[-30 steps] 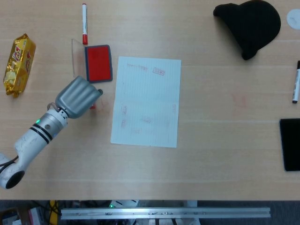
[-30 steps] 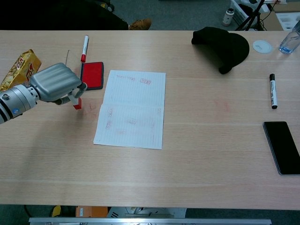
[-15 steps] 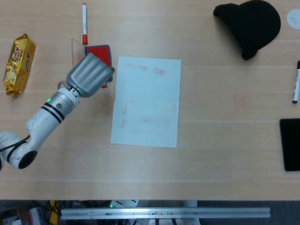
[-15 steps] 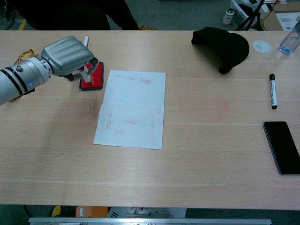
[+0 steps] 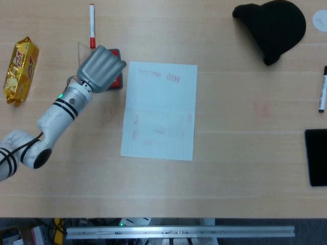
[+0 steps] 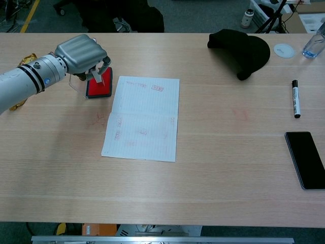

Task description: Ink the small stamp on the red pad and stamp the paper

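Observation:
My left hand (image 5: 100, 69) (image 6: 81, 53) hovers over the red ink pad (image 5: 117, 80) (image 6: 99, 84) at the table's far left, fingers curled around the small stamp (image 6: 96, 75). The chest view shows the stamp's pale body pointing down at the pad; whether its foot touches the red surface is not clear. In the head view the hand hides the stamp and most of the pad. The white paper (image 5: 161, 109) (image 6: 143, 117), carrying several faint red prints, lies just right of the pad. My right hand shows in neither view.
A red-capped marker (image 5: 92, 24) lies behind the pad and a gold snack packet (image 5: 20, 69) at the far left. A black cap (image 5: 272, 28), a black marker (image 6: 295, 98) and a black phone (image 6: 306, 159) occupy the right side.
My left hand carried the stamp from the table left of the paper up and back, and now holds it over the red pad.

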### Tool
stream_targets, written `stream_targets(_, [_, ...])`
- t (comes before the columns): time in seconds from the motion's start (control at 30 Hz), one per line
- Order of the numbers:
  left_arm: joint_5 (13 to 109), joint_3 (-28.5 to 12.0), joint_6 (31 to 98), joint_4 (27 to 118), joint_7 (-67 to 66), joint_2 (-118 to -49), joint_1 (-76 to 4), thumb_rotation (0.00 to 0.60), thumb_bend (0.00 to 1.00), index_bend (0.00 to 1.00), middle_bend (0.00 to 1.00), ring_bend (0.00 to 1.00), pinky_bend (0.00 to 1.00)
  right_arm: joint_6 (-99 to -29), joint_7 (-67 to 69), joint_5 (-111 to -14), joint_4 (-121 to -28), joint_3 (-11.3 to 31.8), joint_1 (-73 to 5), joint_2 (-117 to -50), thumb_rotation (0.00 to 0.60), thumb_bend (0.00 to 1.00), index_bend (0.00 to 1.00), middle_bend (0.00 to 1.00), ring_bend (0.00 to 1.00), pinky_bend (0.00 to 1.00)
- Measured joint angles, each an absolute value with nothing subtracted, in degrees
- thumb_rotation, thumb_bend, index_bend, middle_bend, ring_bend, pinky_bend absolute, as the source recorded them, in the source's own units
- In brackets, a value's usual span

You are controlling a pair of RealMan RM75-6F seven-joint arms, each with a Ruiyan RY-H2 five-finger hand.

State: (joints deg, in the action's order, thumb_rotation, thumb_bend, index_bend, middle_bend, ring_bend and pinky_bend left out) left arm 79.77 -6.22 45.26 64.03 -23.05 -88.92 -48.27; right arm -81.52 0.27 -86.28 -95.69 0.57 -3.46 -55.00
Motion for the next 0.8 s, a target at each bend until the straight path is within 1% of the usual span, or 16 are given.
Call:
stream_targets(0.27, [79.56, -5.69, 44.28, 56.4, -21.72, -92.65, -49.48, 0.6, 0.3, 0.65, 1.0, 1.0, 1.0, -81.59, -0.37, -85.84, -96.14, 0.61, -3.2, -54.9, 0.6, 0.05, 0.3, 0.38, 0.34, 0.48])
stream_targets(0.5, [79.97, -4.25, 43.96, 50.0, -20.41, -95.98, -49.56, 0.6, 0.3, 0.65, 1.0, 1.0, 1.0, -81.3, -0.92, -85.57, -96.45, 0.67, -3.24, -54.96, 0.6, 0.05, 0.3, 0.38, 0.34, 0.48])
stream_targets(0.8, [81.28, -2.69, 44.32, 44.54, -19.28, -99.39, -49.41, 0.6, 0.3, 0.65, 1.0, 1.0, 1.0, -80.95, -1.59, -85.34, -96.84, 0.73, -3.35, -54.95, 0.6, 0.05, 0.3, 0.38, 0.34, 0.48])
